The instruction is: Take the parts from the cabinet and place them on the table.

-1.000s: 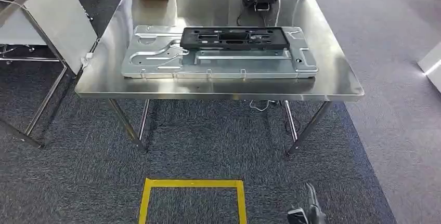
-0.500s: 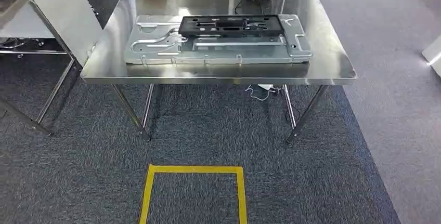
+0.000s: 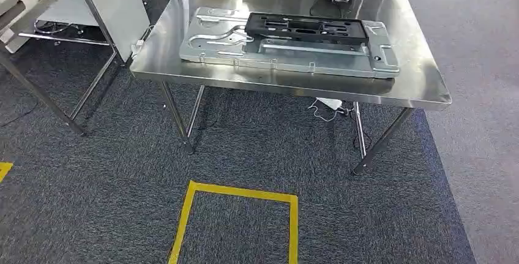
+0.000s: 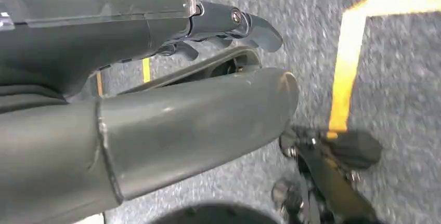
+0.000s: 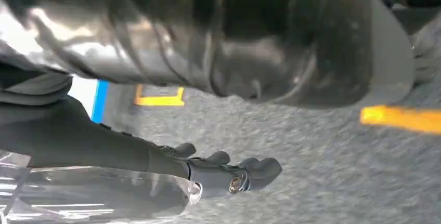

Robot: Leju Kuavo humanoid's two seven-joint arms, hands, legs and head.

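On the shiny stainless-steel desk (image 3: 422,86), 2 parts are seen already laid down: a large stamped silver metal plate (image 3: 220,46) and, stacked on it, a long black plastic frame (image 3: 306,29). That much of the task is judged done. The left hand (image 4: 156,115) and the right hand (image 5: 208,169) hang over grey carpet, well apart from the parts, nothing held, fingers loosely extended. Whether further parts remain cannot be told; no cabinet is visible.

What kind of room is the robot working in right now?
Probably a robot test area or lab inside an office-style space: grey carpet marked with a yellow taped square, a stainless steel table carrying a stamped metal panel and a black plastic frame.
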